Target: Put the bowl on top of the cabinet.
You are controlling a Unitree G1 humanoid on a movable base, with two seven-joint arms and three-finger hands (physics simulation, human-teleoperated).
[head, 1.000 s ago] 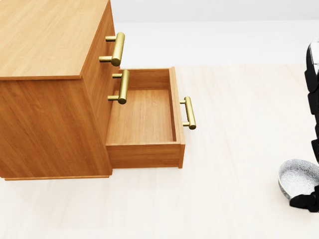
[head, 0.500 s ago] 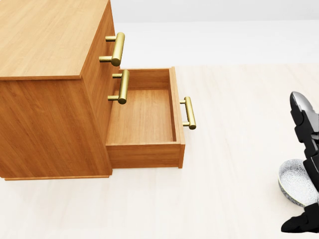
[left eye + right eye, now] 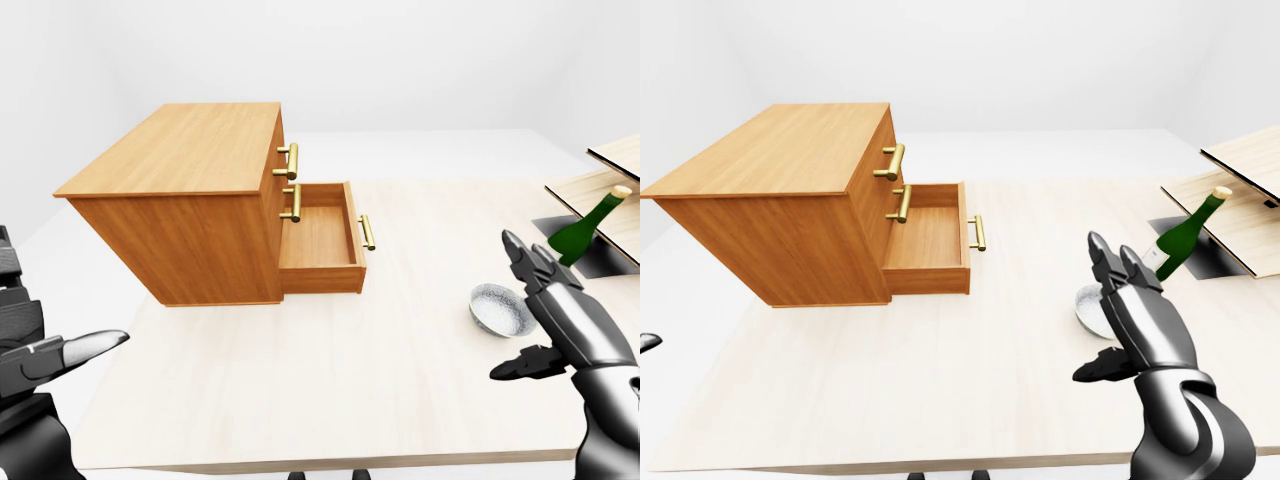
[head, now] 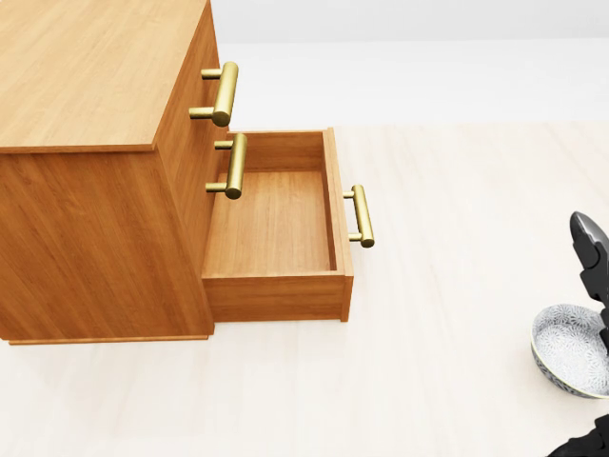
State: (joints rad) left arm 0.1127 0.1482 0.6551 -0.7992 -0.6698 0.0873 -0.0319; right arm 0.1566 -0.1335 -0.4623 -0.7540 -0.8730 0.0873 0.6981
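Just left of the right hand [image 3: 572,318], in the left-eye view, the bowl [image 3: 500,308] sits on the table [image 3: 350,380]. It is a small round dish with a grey speckled pattern on its shallow white inside. It lies between the hand's straight fingers [image 3: 530,268] above and the thumb below. The hand is spread wide and holds nothing. The head view shows a black fingertip over the bowl's right rim, but I cannot tell whether it touches.

The hand is glossy black and grey, with jointed, tapering fingers. The left hand [image 3: 45,355], low at the left edge, shows 1 finger stretched straight with a pale tip and nothing in its grasp.

Well to the left of the right hand stands the cabinet [image 3: 190,150], a box of warm, matt wood grain with sharp square edges and a flat, bare top. Its lowest drawer [image 3: 320,240] is pulled out, open and empty. 3 round brass bar handles [image 3: 291,160] sit on the drawer fronts.

The table is pale, smooth wood. A broad, uncluttered stretch of it runs from the bowl to the drawer's edge.

Up and right of the fingertips a green glass bottle [image 3: 585,228] with a pale top leans in a dark recess [image 3: 605,258]. Light wooden boards [image 3: 610,185] lie beside it.
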